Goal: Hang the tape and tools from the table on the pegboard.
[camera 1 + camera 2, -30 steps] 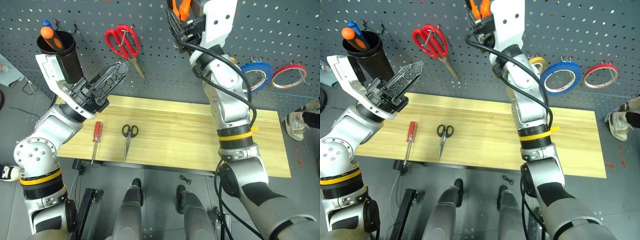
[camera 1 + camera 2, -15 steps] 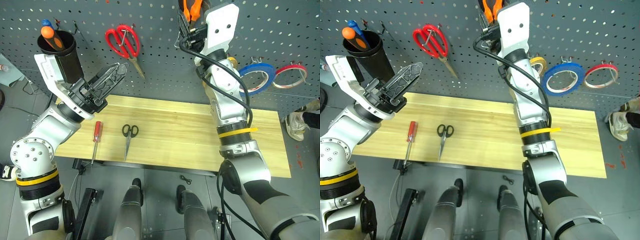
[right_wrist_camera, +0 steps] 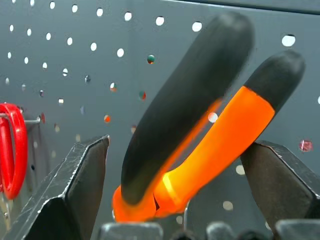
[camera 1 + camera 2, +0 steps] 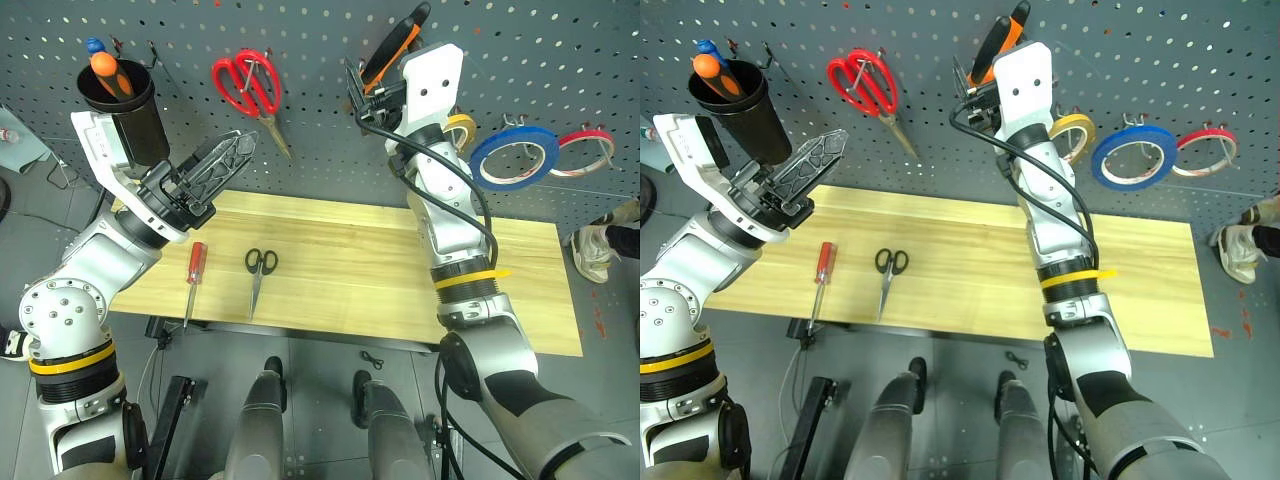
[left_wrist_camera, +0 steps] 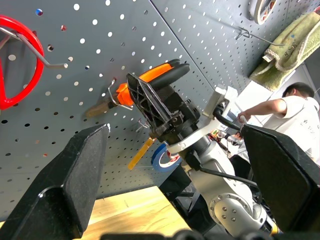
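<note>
Pliers [image 4: 392, 48] with orange-and-black handles hang on the pegboard [image 4: 560, 60], tilted toward one o'clock, between the spread fingers of the right hand [image 3: 165, 200], which stands open around them without clamping. Blue tape [image 4: 514, 157] hangs at four o'clock from them, beside a yellow roll [image 4: 460, 130] and a red roll [image 4: 588, 145]. Small black scissors [image 4: 258, 272] and the red-handled screwdriver [image 4: 193, 278] lie on the table [image 4: 350, 270]. Above them the left hand [image 4: 222, 160] is open and empty.
</note>
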You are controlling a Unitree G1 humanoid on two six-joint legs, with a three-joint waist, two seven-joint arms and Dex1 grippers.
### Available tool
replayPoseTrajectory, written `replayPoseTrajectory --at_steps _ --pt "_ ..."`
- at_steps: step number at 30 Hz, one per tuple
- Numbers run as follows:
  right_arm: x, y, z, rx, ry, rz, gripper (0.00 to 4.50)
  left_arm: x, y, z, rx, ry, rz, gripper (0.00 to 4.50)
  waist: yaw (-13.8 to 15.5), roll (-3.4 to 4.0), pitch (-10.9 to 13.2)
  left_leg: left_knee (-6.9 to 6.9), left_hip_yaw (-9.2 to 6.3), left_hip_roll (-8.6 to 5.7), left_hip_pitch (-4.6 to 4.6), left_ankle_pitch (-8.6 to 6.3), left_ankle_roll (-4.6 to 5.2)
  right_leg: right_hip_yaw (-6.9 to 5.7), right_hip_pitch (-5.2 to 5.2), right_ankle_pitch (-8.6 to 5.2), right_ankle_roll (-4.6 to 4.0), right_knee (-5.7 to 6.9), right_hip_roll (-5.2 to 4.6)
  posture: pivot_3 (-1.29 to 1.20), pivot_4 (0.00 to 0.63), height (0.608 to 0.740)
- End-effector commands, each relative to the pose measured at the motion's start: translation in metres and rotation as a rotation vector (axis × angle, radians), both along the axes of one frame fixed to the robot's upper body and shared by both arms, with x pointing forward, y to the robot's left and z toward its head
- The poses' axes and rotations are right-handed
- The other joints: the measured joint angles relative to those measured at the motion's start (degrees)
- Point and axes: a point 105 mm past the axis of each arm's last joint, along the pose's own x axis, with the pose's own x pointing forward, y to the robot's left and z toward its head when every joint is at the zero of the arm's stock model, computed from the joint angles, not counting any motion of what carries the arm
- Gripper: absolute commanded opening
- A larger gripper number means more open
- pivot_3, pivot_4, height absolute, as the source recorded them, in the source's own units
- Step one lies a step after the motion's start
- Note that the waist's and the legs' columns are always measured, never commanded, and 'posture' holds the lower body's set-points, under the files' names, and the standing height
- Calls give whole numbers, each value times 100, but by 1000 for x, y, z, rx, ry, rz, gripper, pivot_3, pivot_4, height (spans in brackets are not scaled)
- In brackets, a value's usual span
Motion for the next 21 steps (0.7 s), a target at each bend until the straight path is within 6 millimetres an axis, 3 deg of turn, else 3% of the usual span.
replayPoseTrajectory --at_steps 1,8,11,15,18,21 --pt "-22 2 9 -13 -20 63 4479 -13 -3 0 31 -18 -15 4500 6 0 -1 0 0 0 0 0 -1 0 0 0 0 0 0 201 315 740" --pt "-54 -8 -14 -162 92 174 4479 -16 9 -39 180 98 79 4500 38 1 -3 0 1 0 9 0 -3 -1 8 0 -1 -2 -1 192 320 740" --pt "-63 -14 -36 -234 219 270 4479 -10 19 -79 295 206 219 4500 40 3 -15 0 2 1 11 0 -4 0 10 2 -4 -7 -1 185 327 740" --pt "-86 -3 -84 -371 478 532 4479 2 35 -133 483 350 458 4500 69 5 -50 -4 3 1 18 -1 -4 0 21 0 -3 -16 -2 166 344 740" --pt "-103 -2 -104 -432 588 672 4479 7 38 -156 567 403 568 4500 88 4 -50 0 4 1 16 -1 -4 0 20 0 -4 -17 -3 162 356 740" --pt "-106 -4 -116 -485 626 724 4479 12 34 -179 613 459 644 4500 90 5 -50 7 6 1 16 -2 -4 2 21 -6 0 -18 -5 148 379 740"
